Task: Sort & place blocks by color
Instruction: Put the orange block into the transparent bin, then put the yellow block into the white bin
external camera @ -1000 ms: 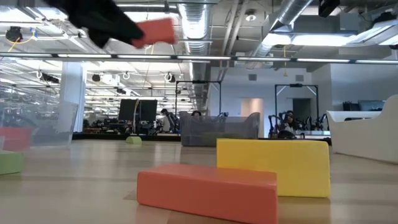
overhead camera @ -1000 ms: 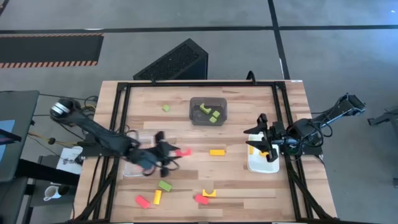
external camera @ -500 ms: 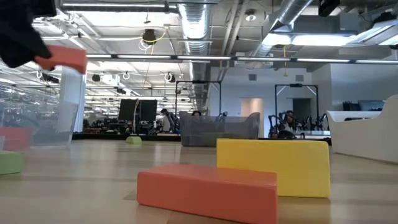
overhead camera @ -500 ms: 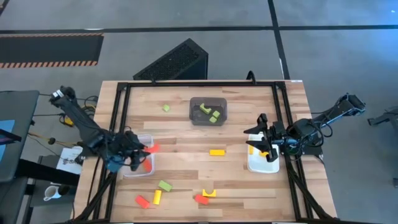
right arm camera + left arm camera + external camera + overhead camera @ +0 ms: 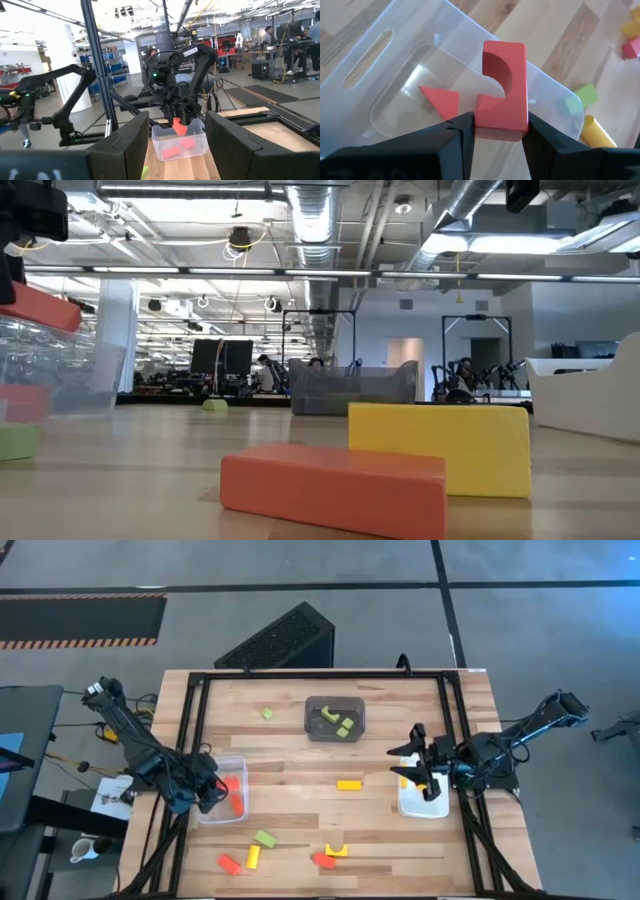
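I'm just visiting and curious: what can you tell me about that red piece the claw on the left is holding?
The red arch block is a solid, matte bar with a half-round notch cut into one side. The left claw pinches its lower end between two dark fingers, holding it tilted in the air above the clear bin. Inside that bin lies a red triangle block.

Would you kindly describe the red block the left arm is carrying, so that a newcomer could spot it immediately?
Start at the clear bin on the table's left side. The left gripper hangs just above it, shut on the red arch block. Unlike the red blocks lying inside the bin, this one is held in the air and has a curved notch cut into one side.
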